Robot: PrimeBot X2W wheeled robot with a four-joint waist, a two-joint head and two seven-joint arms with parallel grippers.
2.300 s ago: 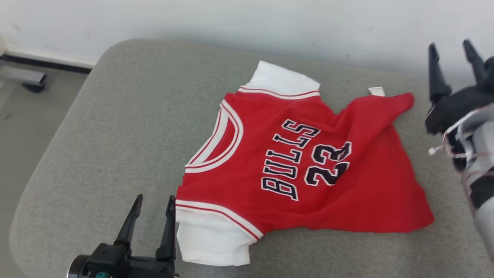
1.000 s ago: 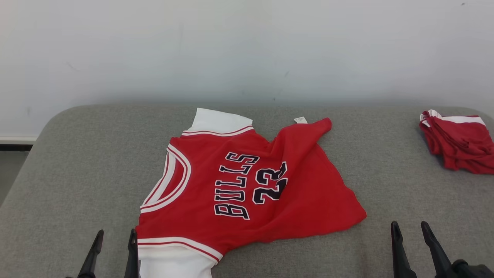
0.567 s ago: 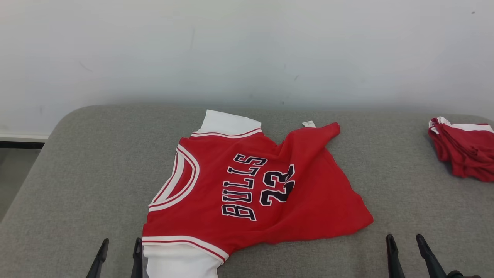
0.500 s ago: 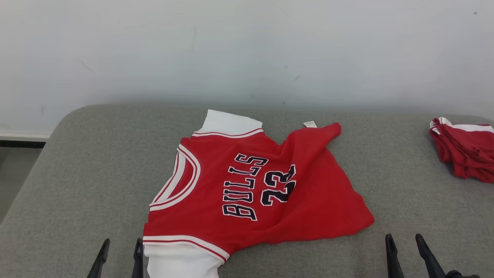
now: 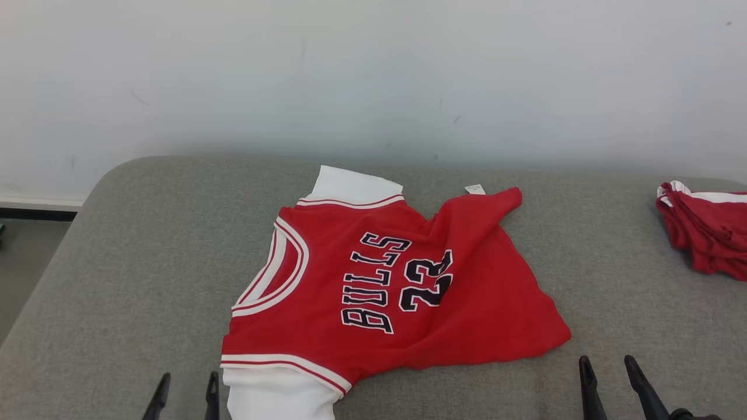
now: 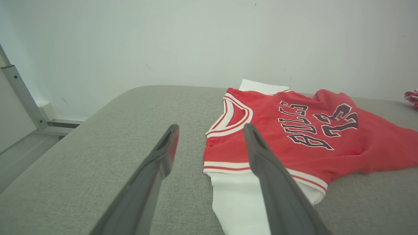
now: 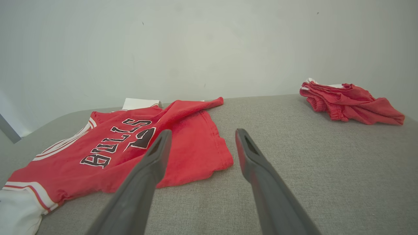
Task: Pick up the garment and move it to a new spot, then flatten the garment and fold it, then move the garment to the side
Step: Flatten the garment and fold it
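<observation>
Two grippers in sight, both empty.

Head view, left to right. Grey padded surface (image 5: 117, 262) spans the lower frame under a pale wall (image 5: 373, 70).

Lower left: left gripper (image 5: 189, 376), fingers spread wide with nothing between them. Its tips sit just left of the garment's near white sleeve. In the left wrist view one finger crosses that sleeve in the picture, and contact cannot be told.

Centre of frame: garment (image 5: 408, 291), a red jersey with white trim, lies loose on the surface. The neck opening faces frame left, and black "BULLS 23" lettering runs sideways across the chest. One white sleeve pokes out at the upper edge of the jersey, and the other runs off the bottom of the frame. The hem side, toward the right, is rumpled — its upper right corner is folded over, with a small white tag (image 5: 474, 189) just beside it.

Lower right: right gripper (image 5: 606, 359), fingers equally wide, gripping nothing, near the jersey's lower hem corner but apart from it.

Far right edge: second red bundle (image 5: 703, 233), bunched with a white strip on top, well apart from the jersey.
</observation>
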